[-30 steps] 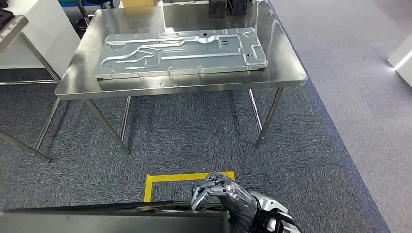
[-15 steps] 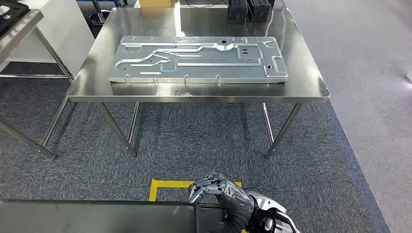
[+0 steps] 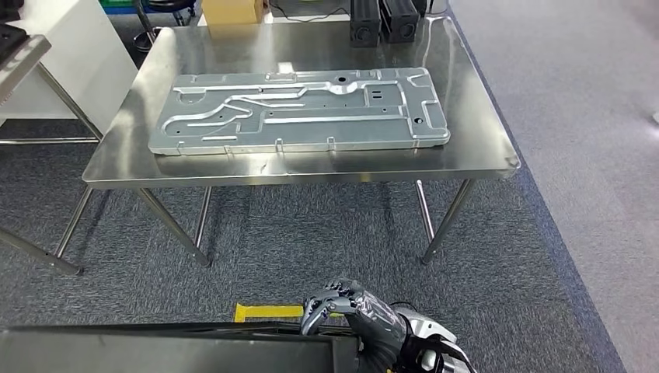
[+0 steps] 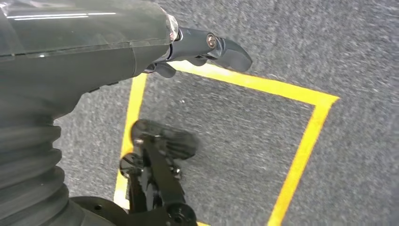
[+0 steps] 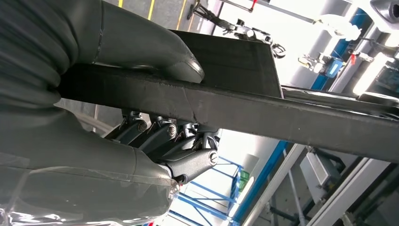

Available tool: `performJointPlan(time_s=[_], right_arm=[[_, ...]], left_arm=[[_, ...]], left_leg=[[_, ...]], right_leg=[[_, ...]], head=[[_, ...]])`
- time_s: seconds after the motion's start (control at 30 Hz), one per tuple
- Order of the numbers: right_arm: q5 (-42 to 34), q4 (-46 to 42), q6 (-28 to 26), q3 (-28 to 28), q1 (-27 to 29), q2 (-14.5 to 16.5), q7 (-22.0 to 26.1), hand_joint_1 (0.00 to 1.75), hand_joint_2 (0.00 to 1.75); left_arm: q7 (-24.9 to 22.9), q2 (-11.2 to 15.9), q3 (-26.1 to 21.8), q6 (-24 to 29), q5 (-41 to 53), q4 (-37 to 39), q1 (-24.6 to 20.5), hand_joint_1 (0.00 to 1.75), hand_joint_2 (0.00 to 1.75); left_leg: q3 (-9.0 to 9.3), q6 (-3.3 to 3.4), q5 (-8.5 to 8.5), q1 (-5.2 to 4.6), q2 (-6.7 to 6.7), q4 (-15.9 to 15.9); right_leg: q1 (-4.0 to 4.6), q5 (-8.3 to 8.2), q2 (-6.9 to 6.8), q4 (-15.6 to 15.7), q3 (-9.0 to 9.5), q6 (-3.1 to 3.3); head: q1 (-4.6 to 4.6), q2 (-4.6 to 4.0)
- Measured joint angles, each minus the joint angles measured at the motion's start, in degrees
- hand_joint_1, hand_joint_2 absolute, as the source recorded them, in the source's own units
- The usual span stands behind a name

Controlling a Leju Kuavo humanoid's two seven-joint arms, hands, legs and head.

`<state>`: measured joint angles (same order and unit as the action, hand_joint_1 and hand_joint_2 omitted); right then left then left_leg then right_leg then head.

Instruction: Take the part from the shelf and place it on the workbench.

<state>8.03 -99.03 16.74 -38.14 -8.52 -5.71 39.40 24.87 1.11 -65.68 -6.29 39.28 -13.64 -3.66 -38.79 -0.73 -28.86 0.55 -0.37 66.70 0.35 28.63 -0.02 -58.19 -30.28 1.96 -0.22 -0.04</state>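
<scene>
Ahead, one workbench (image 3: 482, 148), one plate (image 3: 299, 113)

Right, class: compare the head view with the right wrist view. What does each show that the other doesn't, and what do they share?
Head view alone: the steel workbench carrying a stamped metal panel, grey carpet, yellow floor tape. Right wrist view alone: blue framework and bright lights beyond the hand. Shared: the right hand gripping the edge of the dark flat part.

Dark flat part (image 3: 171, 350), level, low, well short of workbench (image 3: 482, 155)
</scene>
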Motion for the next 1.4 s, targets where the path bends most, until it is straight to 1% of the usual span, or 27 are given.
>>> performJointPlan(time_s=[0.03,0.07,0.1,0.2,0.23,0.3,0.37,0.4,0.43,0.47,0.53,0.6,0.7,0.73,0.77,0.8,0.87,0.9,0.93,0.97,1.03,1.1,1.17,1.23,1.27,1.3,1.4], right_arm=[[0.0,0.0,0.0,0.0,0.0,0.1,0.0,1.57,1.75],[0.0,0.0,0.0,0.0,0.0,0.2,-0.1,1.57,1.75],[0.0,0.1,0.0,0.0,-0.1,0.3,-0.1,1.57,1.75],[0.0,0.1,0.0,0.0,-0.2,0.4,-0.2,1.57,1.75],[0.0,0.1,0.0,0.0,-0.3,0.5,-0.2,1.57,1.75],[0.1,0.1,-0.1,0.0,-0.4,0.5,-0.2,1.57,1.75],[0.1,0.1,0.0,0.0,-0.3,0.5,-0.1,1.57,1.75],[0.1,0.1,0.0,-0.1,-0.3,0.5,-0.1,1.57,1.75],[0.2,0.1,0.0,-0.1,-0.2,0.5,0.0,1.57,1.75],[0.2,0.0,0.0,-0.1,-0.2,0.5,0.1,1.57,1.75],[0.3,-0.3,-0.2,0.0,-0.2,0.4,0.2,1.57,1.75],[0.3,-0.8,-0.3,0.1,-0.3,0.4,0.3,1.57,1.75],[0.2,-1.9,-0.3,0.5,-0.5,0.2,0.2,1.57,1.75],[0.2,-2.2,-0.3,0.7,-0.5,0.2,0.2,1.57,1.75],[0.2,-2.4,-0.3,0.7,-0.6,0.2,0.2,1.57,1.75],[0.2,-2.5,-0.2,0.8,-0.6,0.2,0.3,1.57,1.75],[0.2,-2.6,-0.2,0.8,-0.4,0.1,0.3,1.57,1.75],[0.2,-2.6,-0.2,0.8,-0.3,0.1,0.3,1.57,1.75],[0.2,-2.6,-0.2,0.8,-0.2,0.1,0.3,1.57,1.75],[0.2,-2.6,-0.2,0.8,-0.1,0.1,0.3,1.57,1.75],[0.2,-2.6,-0.2,0.8,-0.1,0.0,0.3,1.57,1.75],[0.2,-2.6,-0.2,0.8,-0.1,0.0,0.3,1.57,1.75],[0.2,-2.6,-0.2,0.8,-0.1,0.0,0.3,1.57,1.75],[0.2,-2.6,-0.3,0.9,-0.1,0.0,0.3,1.57,1.75],[0.3,-2.6,-0.3,0.9,-0.1,-0.1,0.3,1.57,1.75],[0.3,-2.7,-0.3,0.9,-0.2,-0.1,0.3,1.57,1.75],[0.6,-2.7,-0.3,0.9,-0.1,-0.1,0.3,1.57,1.75]], left_arm=[[0.0,0.0,0.0,0.0,0.0,0.0,0.0,0.00,1.75],[0.0,0.0,-0.1,0.1,0.0,0.0,0.0,0.00,1.75],[0.0,0.1,-0.1,0.1,-0.1,0.0,0.0,0.00,1.75],[0.0,0.1,-0.2,0.1,-0.1,0.0,0.0,0.00,1.75],[0.0,0.1,-0.2,0.1,-0.1,0.0,0.0,0.00,1.75],[0.0,0.1,-0.3,0.1,-0.1,0.0,-0.2,0.00,1.75],[0.0,0.1,-0.4,0.1,-0.1,0.0,-0.3,0.00,1.75],[0.0,0.1,-0.4,0.1,-0.1,0.0,-0.2,0.00,1.75],[0.0,0.1,-0.4,0.1,-0.1,0.0,-0.2,0.00,1.75],[0.0,0.1,-0.4,0.1,-0.1,0.0,-0.2,0.00,1.75],[0.1,0.1,-0.5,0.1,-0.1,0.0,-0.2,0.00,1.75],[0.3,0.0,-0.6,0.1,-0.1,0.0,-0.4,0.00,1.75],[0.4,0.0,-0.8,0.1,0.0,0.0,-0.5,0.00,1.75],[0.4,0.0,-0.8,0.1,0.1,0.0,-0.6,0.00,1.75],[0.4,0.0,-0.8,0.1,0.2,0.0,-0.6,0.00,1.75],[0.5,0.0,-0.8,0.0,0.2,0.0,-0.7,0.00,1.75],[0.5,0.0,-0.9,0.0,0.3,0.0,-0.6,0.00,1.75],[0.5,0.0,-0.9,0.0,0.4,0.0,-0.5,0.00,1.75],[0.5,0.0,-0.9,0.0,0.4,0.0,-0.4,0.00,1.75],[0.5,0.0,-0.9,0.0,0.5,0.0,-0.3,0.00,1.75],[0.5,0.0,-0.9,0.0,0.5,0.0,-0.2,0.00,1.75],[0.4,0.0,-0.9,0.0,0.5,0.0,-0.2,0.00,1.75],[0.4,0.0,-0.9,0.0,0.5,0.0,-0.1,0.00,1.75],[0.4,0.0,-0.9,0.0,0.5,0.0,-0.1,0.00,1.75],[0.4,0.0,-0.9,0.0,0.5,0.0,-0.2,0.00,1.75],[0.4,0.0,-0.9,0.0,0.5,0.0,-0.3,0.00,1.75],[0.4,0.0,-1.0,0.0,0.5,0.0,-0.5,0.00,1.75]], left_leg=[[0.81,0.35,2.53,-0.20,0.09,-3.4],[1.49,0.66,4.15,-0.44,0.17,-5.8],[1.80,0.99,4.92,-0.68,0.20,-7.2],[3.10,1.99,4.90,-0.81,0.07,-8.1],[3.76,2.24,4.76,-0.72,0.05,-8.3],[4.73,2.54,4.36,-0.62,-0.01,-8.5],[5.26,2.64,3.67,-0.61,-0.06,-8.5],[5.67,2.62,3.26,-0.61,-0.10,-8.5],[6.24,2.57,2.79,-0.59,-0.14,-8.5],[6.95,2.48,2.28,-0.58,-0.18,-8.5],[8.43,2.14,1.14,-0.60,-0.24,-8.4],[9.10,1.51,0.21,-0.68,-0.31,-8.5],[9.85,0.41,-0.38,-0.66,-0.24,-8.1],[9.83,0.11,-0.71,-0.59,-0.16,-7.1],[9.04,-0.17,-1.45,-0.48,-0.09,-5.3],[7.43,-0.38,-2.48,-0.36,-0.02,-2.4],[2.84,-0.69,-5.06,-0.21,0.00,4.5],[0.90,-0.82,-5.87,-0.12,0.00,6.8],[-0.26,-0.89,-5.63,-0.02,0.01,7.2],[-0.53,-0.92,-4.23,0.05,0.01,5.8],[0.91,-0.64,1.40,0.09,0.05,-1.2],[2.10,-0.05,4.42,-0.27,0.22,-6.3],[2.46,0.74,4.16,-0.68,0.32,-7.2],[3.51,1.53,4.20,-0.61,0.20,-7.7],[4.14,1.87,4.01,-0.52,0.16,-8.0],[4.70,2.17,3.75,-0.46,0.12,-8.2],[6.00,2.61,2.53,-0.47,0.04,-8.3]], right_leg=[[0.10,0.49,0.04,-0.1,0.52,-0.17],[0.14,0.95,0.08,-0.1,0.83,-0.44],[0.14,1.23,0.11,-0.3,1.06,-0.78],[-0.03,1.54,0.11,-1.6,1.56,-1.82],[-0.10,1.85,0.09,-2.8,1.20,-2.10],[-0.29,3.82,0.09,-8.0,-1.79,-2.71],[-0.45,6.62,0.08,-14.2,-6.57,-3.13],[-0.54,7.17,0.07,-15.7,-8.27,-3.24],[-0.60,6.54,0.07,-15.3,-9.09,-3.26],[-0.63,4.62,0.06,-13.2,-8.96,-3.21],[-0.50,-1.10,0.08,-6.2,-7.39,-2.76],[-0.18,-3.69,0.09,-2.1,-6.44,-1.98],[-0.15,-3.44,0.16,-1.0,-5.37,-0.80],[-0.24,-3.22,0.18,-0.7,-4.69,-0.42],[-0.31,-2.96,0.14,-0.5,-4.02,-0.12],[-0.32,-2.64,0.09,-0.4,-3.50,0.09],[-0.25,-1.79,0.05,-0.4,-2.69,0.31],[-0.20,-1.33,0.09,-0.4,-2.22,0.32],[-0.17,-0.81,0.14,-0.4,-1.62,0.30],[-0.15,-0.26,0.20,-0.4,-0.91,0.23],[-0.14,1.00,0.22,-0.4,0.71,-0.05],[-0.13,2.02,0.25,-0.4,1.64,-0.60],[-0.14,2.54,0.27,-0.5,2.06,-1.27],[-0.24,2.80,0.22,-1.5,2.14,-1.79],[-0.31,3.02,0.20,-3.2,1.36,-2.03],[-0.41,3.67,0.19,-5.9,-0.23,-2.30],[-0.66,6.99,0.18,-15.6,-7.56,-2.92]], head=[[0.00,0.00],[0.03,0.00],[0.02,0.00],[0.03,0.00],[0.09,0.00],[0.16,0.00],[0.16,0.00],[0.16,0.00],[0.16,0.00],[0.16,0.00],[0.15,0.00],[0.08,0.00],[-0.03,0.00],[-0.05,0.00],[-0.05,0.00],[-0.08,0.00],[-0.09,0.00],[-0.10,0.00],[-0.09,0.00],[-0.09,0.00],[-0.07,0.00],[-0.02,0.00],[0.02,0.00],[0.03,0.00],[0.05,0.00],[0.08,0.00],[0.11,0.00]])
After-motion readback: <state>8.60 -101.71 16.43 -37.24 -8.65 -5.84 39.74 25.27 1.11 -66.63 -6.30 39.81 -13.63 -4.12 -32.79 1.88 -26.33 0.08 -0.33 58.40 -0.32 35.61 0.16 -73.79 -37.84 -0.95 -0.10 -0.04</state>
